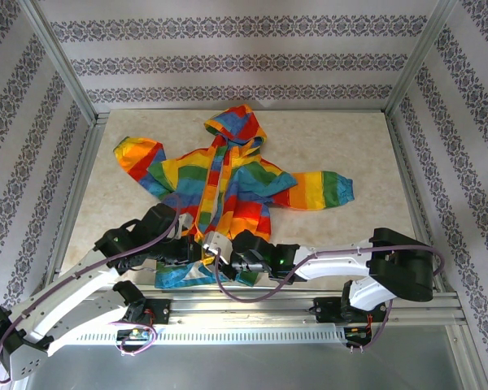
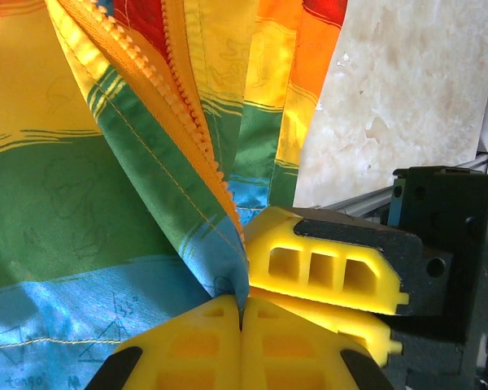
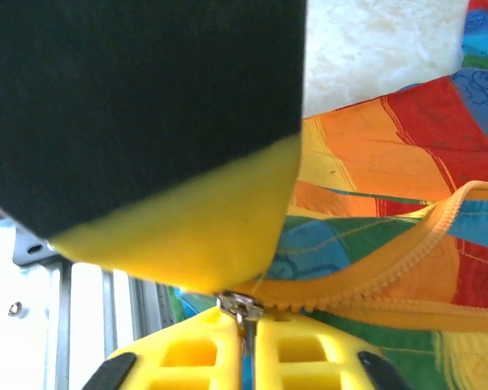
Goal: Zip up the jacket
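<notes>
The rainbow-striped jacket (image 1: 228, 180) lies flat on the table, hood at the far end, sleeves spread out and the front open along its orange zipper (image 2: 187, 122). Both grippers meet at the jacket's near hem. My left gripper (image 2: 242, 305) is shut on the blue hem corner beside the zipper's lower end. My right gripper (image 3: 246, 318) is shut on the small metal zipper pull (image 3: 241, 307), with the orange zipper teeth (image 3: 374, 280) running off to the right. In the left wrist view the right gripper's yellow fingers (image 2: 325, 264) sit right beside mine.
The pale marbled table (image 1: 342, 138) extends to the left and right of the jacket. An aluminium rail (image 1: 293, 313) runs along the near edge just behind the grippers. Patterned walls and metal posts enclose the table.
</notes>
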{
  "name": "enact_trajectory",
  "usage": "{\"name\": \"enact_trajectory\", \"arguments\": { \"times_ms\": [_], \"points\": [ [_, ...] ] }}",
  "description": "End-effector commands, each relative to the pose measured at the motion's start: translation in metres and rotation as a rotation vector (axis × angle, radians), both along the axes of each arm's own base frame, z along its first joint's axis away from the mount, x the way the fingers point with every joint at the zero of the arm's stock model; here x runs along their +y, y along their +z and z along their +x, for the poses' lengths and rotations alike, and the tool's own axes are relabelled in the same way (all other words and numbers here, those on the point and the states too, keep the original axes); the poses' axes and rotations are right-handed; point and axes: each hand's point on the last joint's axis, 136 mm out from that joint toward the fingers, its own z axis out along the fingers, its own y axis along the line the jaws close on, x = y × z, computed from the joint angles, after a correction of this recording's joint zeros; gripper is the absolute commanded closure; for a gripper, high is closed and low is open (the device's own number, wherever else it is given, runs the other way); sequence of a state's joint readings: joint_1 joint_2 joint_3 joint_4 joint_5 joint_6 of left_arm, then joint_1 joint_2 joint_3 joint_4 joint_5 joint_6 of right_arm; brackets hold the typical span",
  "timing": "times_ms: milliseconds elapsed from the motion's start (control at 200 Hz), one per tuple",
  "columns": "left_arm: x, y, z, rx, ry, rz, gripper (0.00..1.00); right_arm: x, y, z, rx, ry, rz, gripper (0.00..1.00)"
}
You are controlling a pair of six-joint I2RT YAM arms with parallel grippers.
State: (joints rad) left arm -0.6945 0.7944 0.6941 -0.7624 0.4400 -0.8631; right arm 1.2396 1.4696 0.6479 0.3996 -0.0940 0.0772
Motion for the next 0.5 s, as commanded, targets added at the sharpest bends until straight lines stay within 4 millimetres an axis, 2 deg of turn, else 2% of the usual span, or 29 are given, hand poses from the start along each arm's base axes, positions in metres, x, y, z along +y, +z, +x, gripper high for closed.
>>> {"name": "enact_trajectory", "arguments": {
  "times_ms": [0,275,495],
  "points": [
    [0.004,0.0,-0.012,0.025,-0.032,0.014,1.0,0.006,0.011,0.008,-0.029,-0.019,0.024,1.0],
    [0.01,-0.002,-0.018,0.028,-0.052,0.039,1.0,0.0,0.014,0.013,-0.019,-0.016,0.021,1.0],
    [0.014,-0.003,-0.023,0.036,-0.068,0.064,1.0,-0.006,0.015,0.025,0.053,-0.045,0.035,1.0]
  ]
}}
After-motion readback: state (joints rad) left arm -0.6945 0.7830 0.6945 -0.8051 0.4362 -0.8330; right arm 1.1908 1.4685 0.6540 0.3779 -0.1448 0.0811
